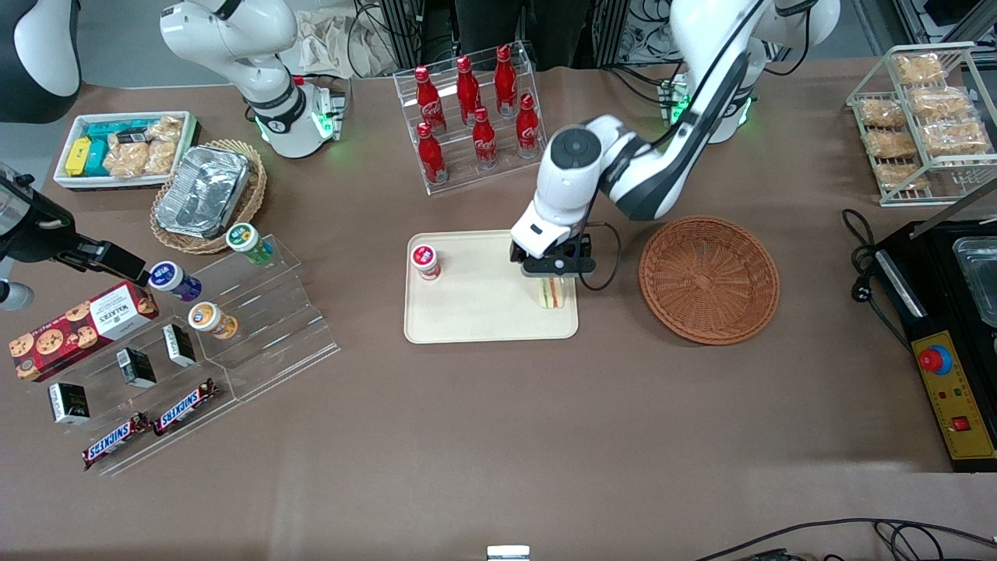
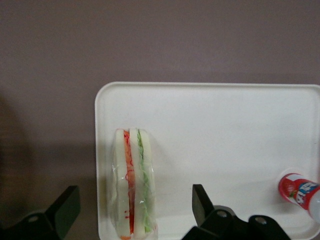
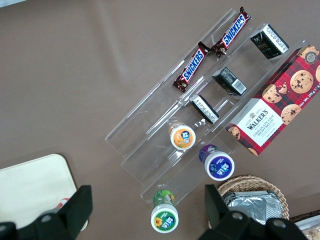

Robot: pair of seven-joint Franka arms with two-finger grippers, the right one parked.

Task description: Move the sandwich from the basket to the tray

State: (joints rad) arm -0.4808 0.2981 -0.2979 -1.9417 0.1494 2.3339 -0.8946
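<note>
The gripper (image 1: 554,274) hangs over the tray (image 1: 475,319), its black fingers (image 2: 66,207) spread wide either side of the sandwich (image 2: 133,182) without touching it. The arm's wrist hides most of the sandwich from the front. It stands on edge, glossy-wrapped, by the tray's rim nearest the round woven basket (image 1: 709,279). A small red-capped bottle (image 1: 424,261) shares the smooth tray.

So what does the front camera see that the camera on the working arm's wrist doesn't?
Only the front view shows the whole empty basket and the cola bottles. Only the wrist view shows the open fingers clear of the sandwich, and its red and green filling layers. Both show the sandwich resting on the tray, near the edge toward the basket, the gripper above it, and the red-capped cup on the tray.
</note>
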